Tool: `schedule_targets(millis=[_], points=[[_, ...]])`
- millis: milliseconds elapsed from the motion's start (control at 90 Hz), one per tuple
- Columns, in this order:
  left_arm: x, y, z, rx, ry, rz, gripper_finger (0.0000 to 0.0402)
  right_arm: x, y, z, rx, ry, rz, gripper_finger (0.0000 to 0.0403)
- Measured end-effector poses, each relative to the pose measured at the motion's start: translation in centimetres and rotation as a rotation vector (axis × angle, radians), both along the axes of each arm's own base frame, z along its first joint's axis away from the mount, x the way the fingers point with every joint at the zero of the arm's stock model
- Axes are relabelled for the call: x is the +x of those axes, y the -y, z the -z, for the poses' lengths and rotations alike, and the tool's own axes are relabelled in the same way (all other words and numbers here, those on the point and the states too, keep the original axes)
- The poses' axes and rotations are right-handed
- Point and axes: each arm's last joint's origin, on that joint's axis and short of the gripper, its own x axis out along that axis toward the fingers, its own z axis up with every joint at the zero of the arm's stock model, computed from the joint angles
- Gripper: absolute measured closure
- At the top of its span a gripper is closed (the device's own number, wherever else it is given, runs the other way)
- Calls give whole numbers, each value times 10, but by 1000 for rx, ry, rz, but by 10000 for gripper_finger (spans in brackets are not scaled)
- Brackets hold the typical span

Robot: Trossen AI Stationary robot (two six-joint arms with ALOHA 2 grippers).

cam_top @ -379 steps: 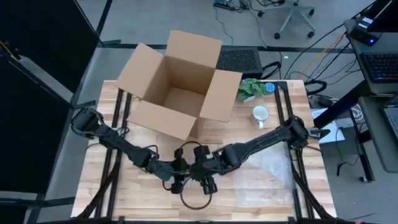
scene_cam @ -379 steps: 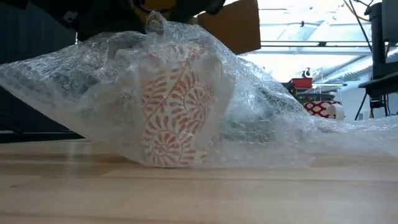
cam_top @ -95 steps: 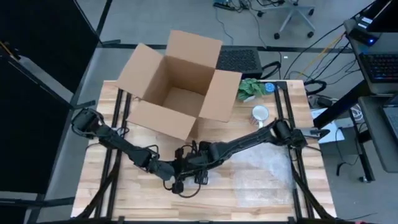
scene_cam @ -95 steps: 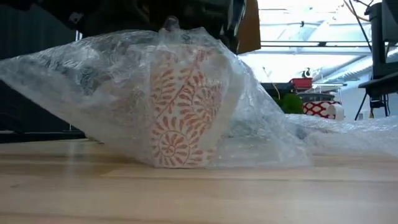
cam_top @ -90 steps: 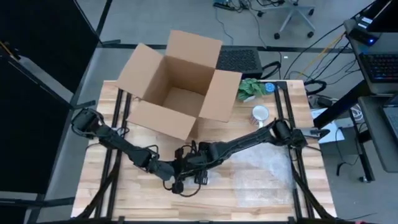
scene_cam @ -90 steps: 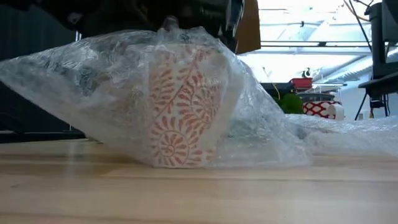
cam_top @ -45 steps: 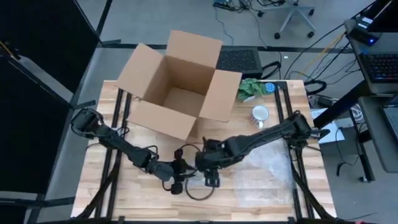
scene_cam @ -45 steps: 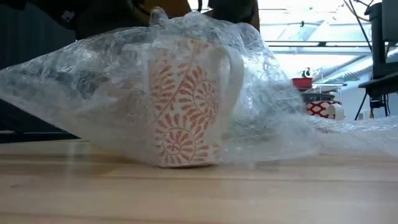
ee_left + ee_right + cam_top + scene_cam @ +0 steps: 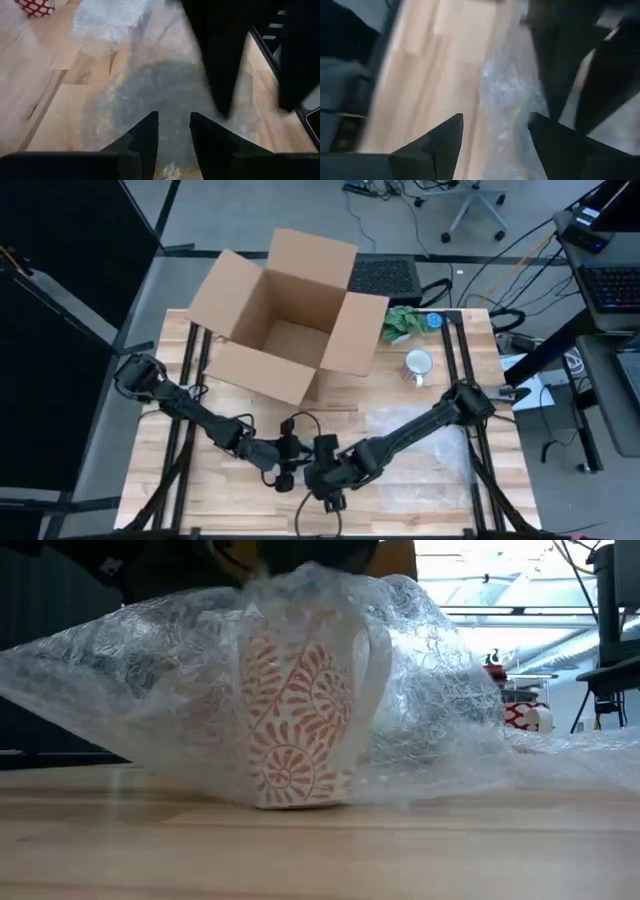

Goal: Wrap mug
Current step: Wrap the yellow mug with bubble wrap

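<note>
A white mug with an orange leaf pattern (image 9: 300, 710) stands upright on the wooden table, draped in a clear sheet of bubble wrap (image 9: 130, 670). The sheet trails off toward the table's right (image 9: 425, 445). In the high view both grippers hide the mug. My left gripper (image 9: 284, 472) is over the mug, open above the wrap (image 9: 165, 90). My right gripper (image 9: 328, 495) hangs open just beside it on the near side, over the wrap (image 9: 505, 95). My left gripper points at a gathered bunch of the bubble wrap (image 9: 173, 147) with its two fingers apart, from above, slanting down. The bunch stands as a peak (image 9: 255, 575) over the mug's rim, and the sheet falls from it on both sides to the table. Whether my right gripper touches the wrap, I cannot tell.
An open cardboard box (image 9: 285, 320) fills the far left of the table. A red-and-white patterned mug (image 9: 418, 364) and a green leafy thing (image 9: 405, 322) stand at the far right. Bare wood (image 9: 180, 480) lies at the near left.
My right gripper has swung from the mug's far side toward the table's near edge, passing over the mug. The wrap on the handle side has been carried up and over, now bulging higher there. The mug, tilted a second ago, stands upright.
</note>
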Motion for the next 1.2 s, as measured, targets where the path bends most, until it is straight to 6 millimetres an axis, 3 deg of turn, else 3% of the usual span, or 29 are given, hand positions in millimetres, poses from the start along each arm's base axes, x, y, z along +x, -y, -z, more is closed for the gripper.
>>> schedule_targets(millis=[278,456,556,833,1022,1200], points=[[5,4,-14,-15,6,28,297,14,6,47,-21,-117,-10,188],[1,3,-35,-26,-13,50,297,13,7,42,-3,-106,-4,188],[-4,1,-59,-54,30,47,297,13,7,42,7,-103,0,188],[-39,-4,-98,-109,23,44,297,13,8,42,5,-110,4,188],[-72,9,-76,-100,-216,-46,297,13,8,42,2,-110,2,188],[-112,27,-37,-63,-246,-167,297,13,8,42,-1,-110,-4,188]])
